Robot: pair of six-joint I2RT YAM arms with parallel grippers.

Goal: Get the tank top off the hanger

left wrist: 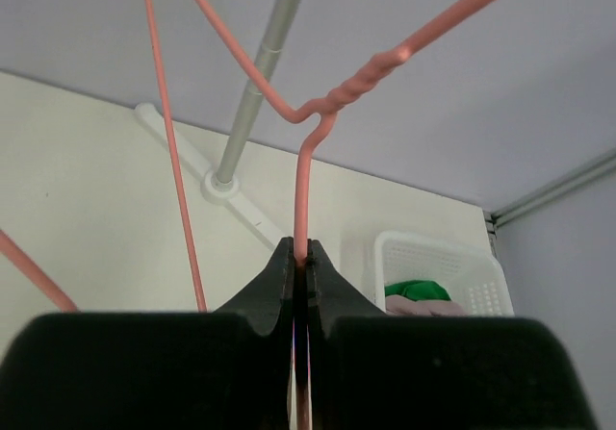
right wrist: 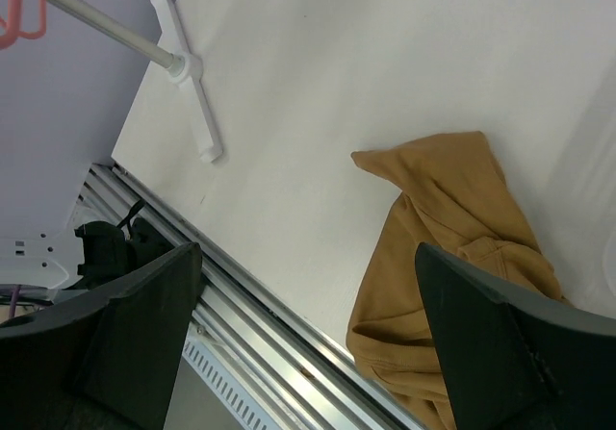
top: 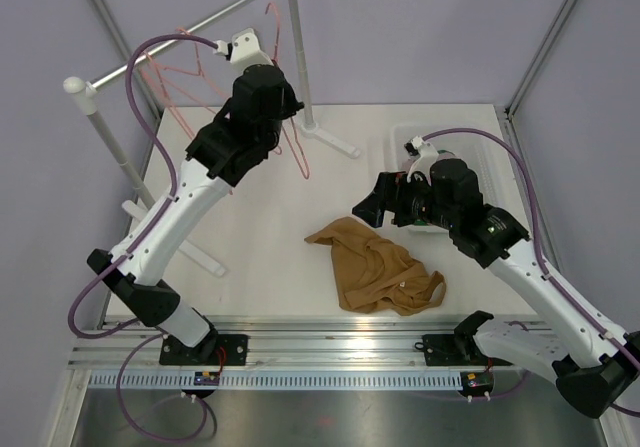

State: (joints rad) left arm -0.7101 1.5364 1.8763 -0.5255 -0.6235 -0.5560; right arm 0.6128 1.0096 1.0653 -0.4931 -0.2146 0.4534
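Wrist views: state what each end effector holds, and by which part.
The left end effector is shut on the pink wire hanger, pinching one shoulder below the twist. The right end effector is open, holding nothing.

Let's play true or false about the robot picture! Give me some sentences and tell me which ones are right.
1. The tank top lies crumpled on the table. True.
2. The left gripper is wide open. False: it is shut on the wire of the hanger.
3. The right gripper is holding the tank top. False: its fingers are open and empty, above the table beside the tank top.
4. A white basket has something green inside it. True.
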